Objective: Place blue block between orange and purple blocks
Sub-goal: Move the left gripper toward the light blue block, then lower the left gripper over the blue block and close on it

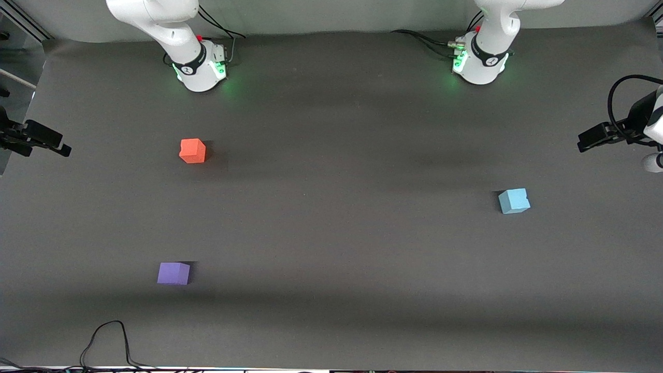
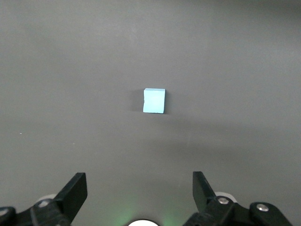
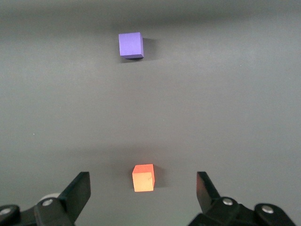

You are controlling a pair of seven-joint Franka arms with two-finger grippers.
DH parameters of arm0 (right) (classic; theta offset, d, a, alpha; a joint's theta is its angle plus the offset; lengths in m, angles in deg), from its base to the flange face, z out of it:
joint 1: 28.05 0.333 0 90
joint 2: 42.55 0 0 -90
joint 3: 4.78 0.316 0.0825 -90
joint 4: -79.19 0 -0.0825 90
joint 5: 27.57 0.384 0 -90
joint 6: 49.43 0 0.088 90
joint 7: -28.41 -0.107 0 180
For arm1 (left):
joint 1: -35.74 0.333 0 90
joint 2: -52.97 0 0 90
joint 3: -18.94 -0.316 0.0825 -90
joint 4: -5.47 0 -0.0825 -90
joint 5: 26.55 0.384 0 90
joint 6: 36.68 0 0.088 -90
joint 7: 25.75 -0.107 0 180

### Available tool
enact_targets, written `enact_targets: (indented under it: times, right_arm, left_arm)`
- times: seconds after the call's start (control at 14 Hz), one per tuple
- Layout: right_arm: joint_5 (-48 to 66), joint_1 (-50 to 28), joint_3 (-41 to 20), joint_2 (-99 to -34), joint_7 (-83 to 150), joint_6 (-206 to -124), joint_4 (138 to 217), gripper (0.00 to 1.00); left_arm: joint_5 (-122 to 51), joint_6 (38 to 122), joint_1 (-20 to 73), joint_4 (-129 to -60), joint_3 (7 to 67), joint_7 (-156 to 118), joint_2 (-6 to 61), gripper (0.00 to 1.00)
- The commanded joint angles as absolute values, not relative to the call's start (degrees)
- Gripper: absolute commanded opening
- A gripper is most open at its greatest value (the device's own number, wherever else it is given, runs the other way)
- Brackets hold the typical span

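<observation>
The light blue block point(image 1: 514, 201) sits on the dark table toward the left arm's end. The orange block point(image 1: 192, 151) and the purple block point(image 1: 173, 273) sit toward the right arm's end, the purple one nearer the front camera, with a wide gap between them. My left gripper point(image 1: 586, 141) hangs high over the left arm's end of the table, open and empty; its wrist view shows the blue block point(image 2: 154, 100) well below its open fingers point(image 2: 75, 190). My right gripper point(image 1: 58, 146) hangs high over the right arm's end, open and empty; its wrist view shows the orange block point(image 3: 143, 177) and the purple block point(image 3: 130, 44).
The table is covered by a dark grey mat point(image 1: 331, 233). The two arm bases point(image 1: 199, 67) point(image 1: 481, 59) stand along its back edge. A black cable point(image 1: 106, 342) loops onto the front edge near the right arm's end.
</observation>
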State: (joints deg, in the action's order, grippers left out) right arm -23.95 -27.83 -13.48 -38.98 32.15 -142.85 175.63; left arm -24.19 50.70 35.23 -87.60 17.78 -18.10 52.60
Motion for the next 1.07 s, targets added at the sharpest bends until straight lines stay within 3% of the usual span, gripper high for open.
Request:
enact_targets:
  times: [0.0,0.43,1.0]
  right_arm:
    - [-24.05,-27.7,-13.74,-38.78,33.07,-142.33,174.9,1.0]
    - [-24.05,-27.62,-13.39,-38.95,33.07,-142.68,174.73,1.0]
    - [-23.96,-27.18,-12.78,-39.57,32.89,-142.68,174.73,1.0]
  left_arm:
    - [-25.93,49.71,34.07,-85.59,17.01,-19.41,50.78,1.0]
    - [-26.46,53.66,35.12,-93.12,16.74,-19.68,50.86,1.0]
    - [-26.64,82.1,35.74,-116.94,16.48,-19.68,49.55,1.0]
